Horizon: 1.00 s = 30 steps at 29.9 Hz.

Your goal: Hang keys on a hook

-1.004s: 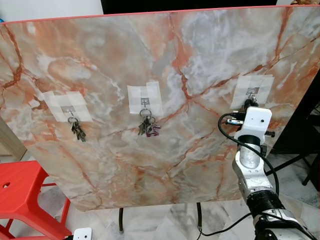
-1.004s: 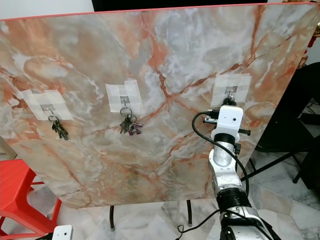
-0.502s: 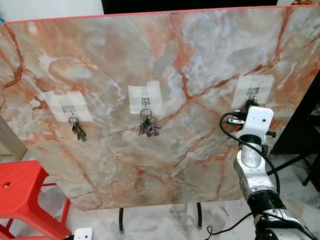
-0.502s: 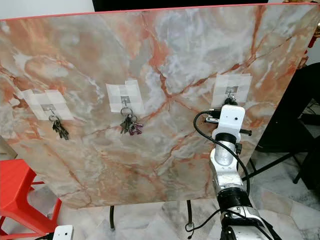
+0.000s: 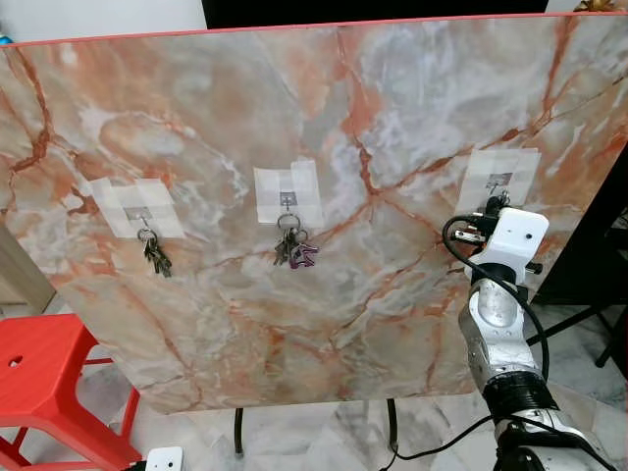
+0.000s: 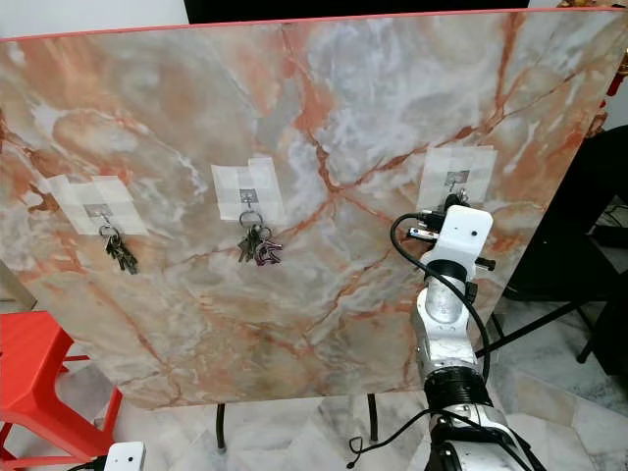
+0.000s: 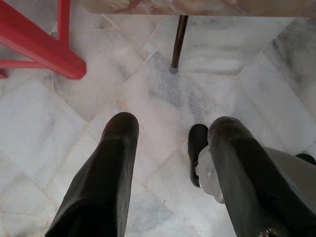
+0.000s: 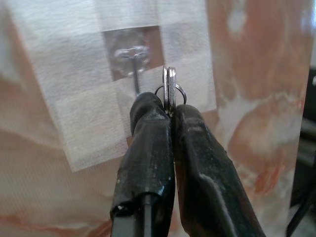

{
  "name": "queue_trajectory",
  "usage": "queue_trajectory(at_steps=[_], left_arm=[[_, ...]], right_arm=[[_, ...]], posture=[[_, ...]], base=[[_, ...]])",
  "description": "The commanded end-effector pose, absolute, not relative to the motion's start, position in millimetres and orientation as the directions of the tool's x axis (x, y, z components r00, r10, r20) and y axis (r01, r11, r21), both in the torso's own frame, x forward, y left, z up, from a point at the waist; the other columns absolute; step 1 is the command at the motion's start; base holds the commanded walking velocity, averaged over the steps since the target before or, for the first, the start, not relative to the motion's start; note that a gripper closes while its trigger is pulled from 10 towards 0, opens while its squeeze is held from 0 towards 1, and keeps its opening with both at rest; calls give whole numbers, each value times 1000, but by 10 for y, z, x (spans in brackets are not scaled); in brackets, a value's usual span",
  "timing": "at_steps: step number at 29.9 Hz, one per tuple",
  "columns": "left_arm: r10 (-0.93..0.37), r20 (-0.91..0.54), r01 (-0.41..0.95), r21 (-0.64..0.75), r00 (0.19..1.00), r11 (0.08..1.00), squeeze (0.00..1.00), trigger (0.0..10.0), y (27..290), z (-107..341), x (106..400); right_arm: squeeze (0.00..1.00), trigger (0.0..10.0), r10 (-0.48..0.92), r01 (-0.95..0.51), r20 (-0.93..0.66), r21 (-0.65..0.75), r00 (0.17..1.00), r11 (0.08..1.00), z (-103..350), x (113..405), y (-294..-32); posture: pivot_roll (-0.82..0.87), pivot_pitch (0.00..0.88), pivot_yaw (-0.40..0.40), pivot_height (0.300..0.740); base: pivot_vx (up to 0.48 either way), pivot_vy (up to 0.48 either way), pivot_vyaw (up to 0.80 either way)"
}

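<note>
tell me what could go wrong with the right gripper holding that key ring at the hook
The right gripper pinches the key ring edge-on by a thin bit of metal, so it might twist or slip out. The ring sits beside the right hook, not yet over it, so it could miss. Pushing might loosen the tape patch.

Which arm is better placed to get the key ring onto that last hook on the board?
Right. The right gripper pinches the key ring just beside the hook, while the left gripper hangs open near the floor.
</note>
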<state>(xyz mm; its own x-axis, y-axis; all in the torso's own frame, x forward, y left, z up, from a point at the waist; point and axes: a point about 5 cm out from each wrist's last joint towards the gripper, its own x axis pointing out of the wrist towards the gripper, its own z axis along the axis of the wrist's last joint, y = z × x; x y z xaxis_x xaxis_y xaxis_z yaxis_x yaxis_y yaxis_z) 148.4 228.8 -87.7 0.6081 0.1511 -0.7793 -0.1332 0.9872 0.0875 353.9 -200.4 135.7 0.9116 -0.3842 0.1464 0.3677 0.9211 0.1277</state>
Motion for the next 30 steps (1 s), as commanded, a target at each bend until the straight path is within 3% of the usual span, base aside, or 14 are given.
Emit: queue_trajectory(at_steps=[1, 9, 19, 30], left_arm=[[167, -786, -140, 103, 595, 985, 0, 10000, 2316, -885, 1453], [169, -785, -139, 107, 596, 985, 0, 10000, 2321, -882, 1457], [175, -781, -140, 113, 599, 984, 0, 10000, 2329, -876, 1467], [172, -780, -139, 110, 601, 984, 0, 10000, 2317, -878, 1465]], right_arm=[[0, 10000, -438, 433, -10, 174, 899, 885, 1045, 3438, -2088], [0, 10000, -430, 413, 23, 236, 903, 880, 1111, 3455, -2086], [0, 10000, -240, 229, 218, 74, 946, 971, 1361, 3529, -1867], [0, 10000, -271, 265, 273, 59, 923, 962, 1450, 3534, -1895]], posture=[[40, 0, 40, 740], [40, 0, 41, 740], [37, 0, 43, 740], [37, 0, 43, 740]], base=[[0, 0, 0], [0, 0, 0], [0, 0, 0], [0, 0, 0]])
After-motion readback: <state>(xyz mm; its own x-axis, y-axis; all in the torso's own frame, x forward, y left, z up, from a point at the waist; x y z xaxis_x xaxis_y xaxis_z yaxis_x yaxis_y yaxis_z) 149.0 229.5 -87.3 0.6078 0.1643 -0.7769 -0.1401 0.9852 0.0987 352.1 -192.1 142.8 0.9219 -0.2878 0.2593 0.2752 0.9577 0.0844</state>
